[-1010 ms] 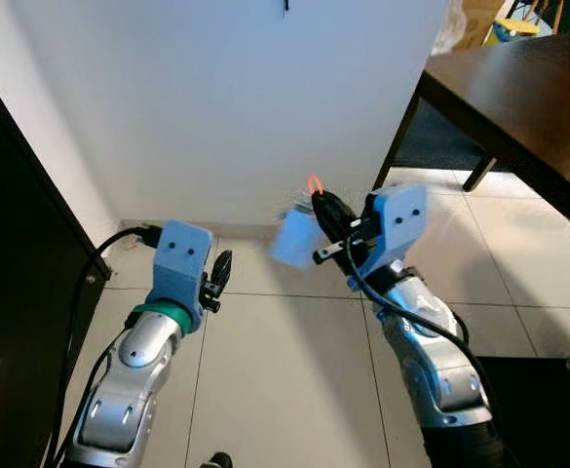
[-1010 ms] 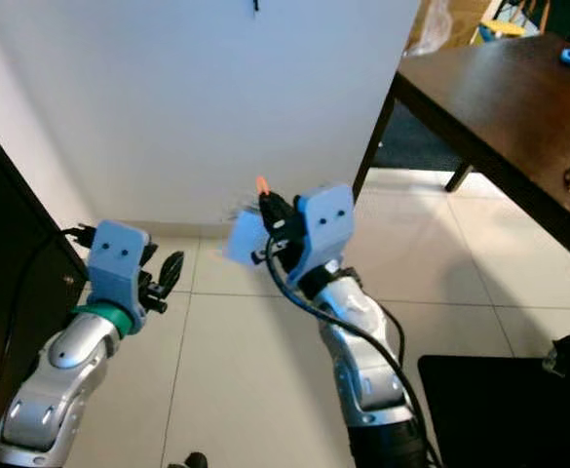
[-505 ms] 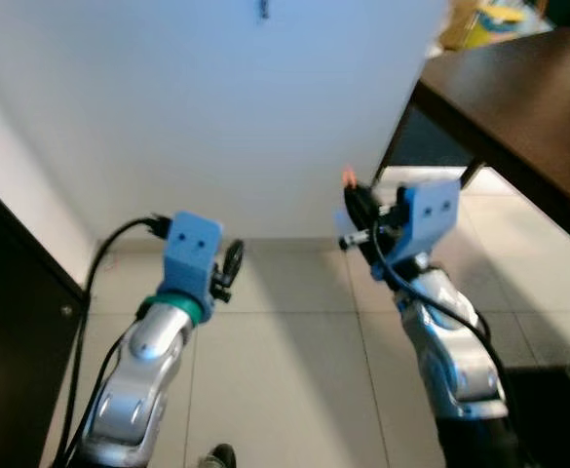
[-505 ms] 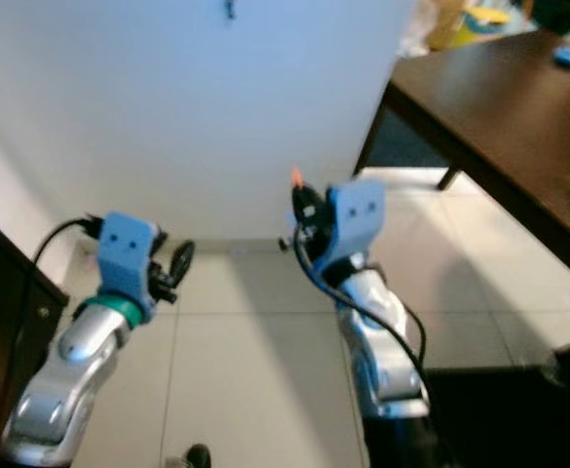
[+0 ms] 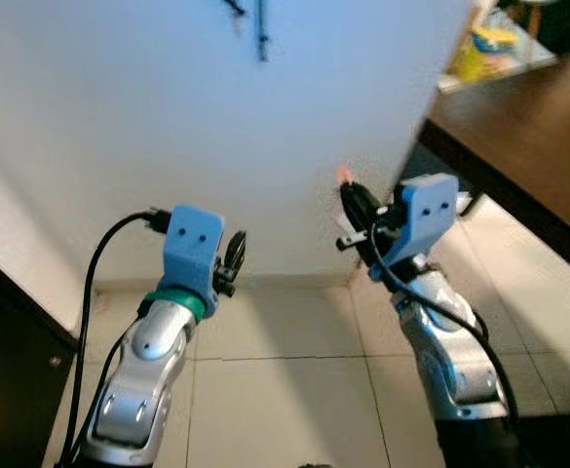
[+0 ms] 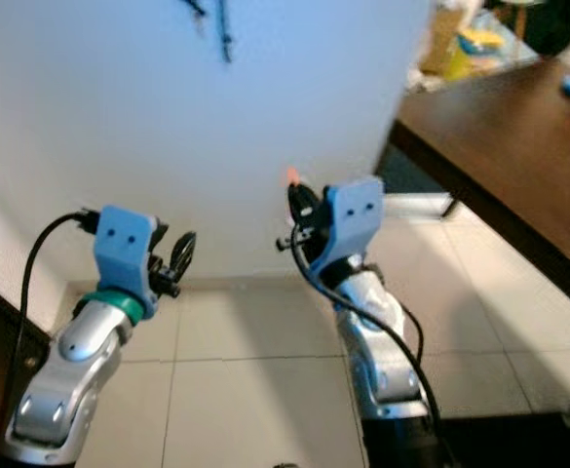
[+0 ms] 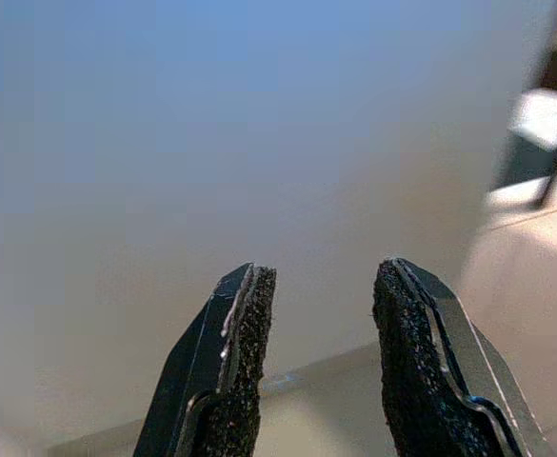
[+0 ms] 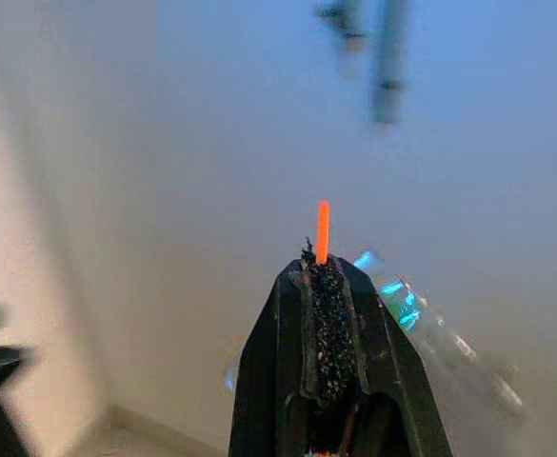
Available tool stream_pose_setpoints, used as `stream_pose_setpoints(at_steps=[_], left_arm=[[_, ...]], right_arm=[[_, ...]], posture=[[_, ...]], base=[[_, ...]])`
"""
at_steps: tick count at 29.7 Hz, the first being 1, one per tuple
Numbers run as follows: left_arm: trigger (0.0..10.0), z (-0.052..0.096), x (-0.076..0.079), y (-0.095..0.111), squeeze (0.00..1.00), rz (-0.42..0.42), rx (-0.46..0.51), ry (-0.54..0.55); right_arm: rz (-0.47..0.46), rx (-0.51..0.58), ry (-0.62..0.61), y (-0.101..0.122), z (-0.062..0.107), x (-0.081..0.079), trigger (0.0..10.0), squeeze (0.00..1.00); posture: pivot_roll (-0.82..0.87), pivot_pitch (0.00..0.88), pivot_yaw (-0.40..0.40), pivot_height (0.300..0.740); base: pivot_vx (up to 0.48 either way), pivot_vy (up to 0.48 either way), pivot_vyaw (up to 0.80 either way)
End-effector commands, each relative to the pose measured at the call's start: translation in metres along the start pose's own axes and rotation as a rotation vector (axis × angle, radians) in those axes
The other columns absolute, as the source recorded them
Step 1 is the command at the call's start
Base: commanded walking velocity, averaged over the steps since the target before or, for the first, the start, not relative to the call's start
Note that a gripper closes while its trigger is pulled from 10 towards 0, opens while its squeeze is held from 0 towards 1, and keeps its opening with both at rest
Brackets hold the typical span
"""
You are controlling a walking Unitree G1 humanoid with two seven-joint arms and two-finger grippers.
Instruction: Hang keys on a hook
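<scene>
Dark hooks [image 5: 262,29] stick out of the white wall, high up and left of centre; they are blurred in the right wrist view [image 8: 387,67]. My right gripper [image 5: 349,198] is raised before the wall, below and to the right of the hooks. It is shut on the keys' thin orange loop [image 8: 323,231], which pokes out past the fingertips. A blurred pale tag with blue glints [image 8: 407,309] hangs beside the fingers. My left gripper [image 5: 234,258] is held up lower and to the left, open, with nothing between its fingers [image 7: 245,314].
A dark wooden table [image 5: 528,127] stands at the right, its leg near the wall's corner. A dark cabinet [image 5: 12,331] lines the left edge. A black cable [image 5: 99,263] loops from my left wrist. Pale floor tiles [image 5: 285,390] lie below.
The view has tilted upward, so the hooks sit lower in the picture. My right gripper has moved closer to the wall with the loop, and the pale tag has swung out of the eye views.
</scene>
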State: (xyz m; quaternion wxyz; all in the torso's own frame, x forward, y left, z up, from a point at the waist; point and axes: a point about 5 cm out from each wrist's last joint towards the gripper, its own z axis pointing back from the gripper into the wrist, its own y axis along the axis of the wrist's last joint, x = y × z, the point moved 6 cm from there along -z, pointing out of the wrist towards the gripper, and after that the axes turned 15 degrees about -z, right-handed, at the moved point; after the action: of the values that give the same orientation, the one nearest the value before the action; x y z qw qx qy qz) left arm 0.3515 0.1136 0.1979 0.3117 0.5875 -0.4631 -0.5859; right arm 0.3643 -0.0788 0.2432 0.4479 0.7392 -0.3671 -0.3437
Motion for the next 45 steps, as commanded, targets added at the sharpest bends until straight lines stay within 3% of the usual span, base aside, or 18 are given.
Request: stream_pose_setpoints(at_steps=[1,11,22,31,34,36,38,39,45], left_arm=[[10.0,0.0,0.006,0.007,0.0,0.02,0.014,-0.015],[10.0,-0.001,0.007,0.014,0.0,0.026,0.032,-0.016],[10.0,-0.001,0.007,0.018,0.0,0.032,0.042,-0.022],[10.0,-0.001,0.006,0.018,0.0,0.059,0.033,-0.009],[10.0,0.001,0.001,0.022,0.0,0.066,0.059,0.015],[10.0,0.005,-0.022,0.031,0.0,-0.034,0.115,0.165],[10.0,0.005,-0.022,0.031,0.0,-0.034,0.115,0.165],[10.0,0.008,-0.032,0.035,0.0,-0.098,0.137,0.234],[10.0,0.017,-0.044,0.036,0.0,-0.091,0.133,0.268]], right_arm=[[0.013,0.004,-0.029,0.002,0.003,0.011,10.0,0.0],[0.017,0.029,-0.036,0.01,0.001,0.014,10.0,0.0],[0.0,0.037,-0.064,0.013,0.0,0.021,10.0,0.0],[0.054,0.049,-0.053,0.017,-0.002,0.022,10.0,0.0],[0.059,0.051,-0.039,0.018,-0.002,0.02,10.0,0.0],[0.061,0.051,0.008,0.02,-0.003,0.013,10.0,0.0],[0.061,0.051,0.008,0.02,-0.003,0.013,10.0,0.0],[0.06,0.049,0.033,0.021,-0.002,0.009,10.0,0.0],[0.054,0.026,0.1,0.021,0.001,0.004,10.0,0.0]], posture=[[-0.06,0.112,0.055,0.74],[-0.06,0.112,0.055,0.74],[-0.05,0.11,0.058,0.74],[-0.06,0.097,0.056,0.74],[-0.06,0.095,0.056,0.74],[-0.06,0.094,0.058,0.74],[-0.06,0.094,0.058,0.74],[-0.06,0.094,0.058,0.74],[-0.06,0.099,0.054,0.74]], base=[[0.472,0.0,0.0],[0.472,0.0,0.0],[0.472,0.0,-0.73],[0.392,0.0,-0.27],[0.0,0.0,0.0],[0.0,0.0,0.0],[0.0,0.0,0.0],[0.0,0.0,0.0],[0.0,0.0,0.0]])
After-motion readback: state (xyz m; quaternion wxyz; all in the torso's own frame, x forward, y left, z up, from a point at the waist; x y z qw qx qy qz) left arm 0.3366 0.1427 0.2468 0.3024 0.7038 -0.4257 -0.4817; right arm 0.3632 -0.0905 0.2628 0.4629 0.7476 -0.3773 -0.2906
